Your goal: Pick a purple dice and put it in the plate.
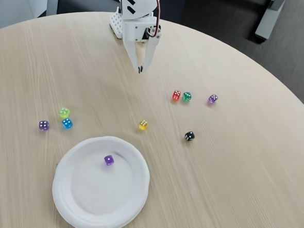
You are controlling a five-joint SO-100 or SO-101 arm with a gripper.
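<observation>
In the fixed view, the plate (101,186) sits at the near edge of the surface (240,192), and the purple dice (109,160) rests inside it, in its far half. Beyond lie a yellow die (143,125), a black die (190,136) and others. At the far edge the claw (140,69) points down, fingertips clenched together, grasping nothing.

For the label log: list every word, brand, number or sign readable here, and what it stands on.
No words, brands or printed numbers can be read.
The dice carry only white pips, too small to count reliably, e.g. the purple dice in the plate.
The white arm's pincer bears no readable marking.
</observation>
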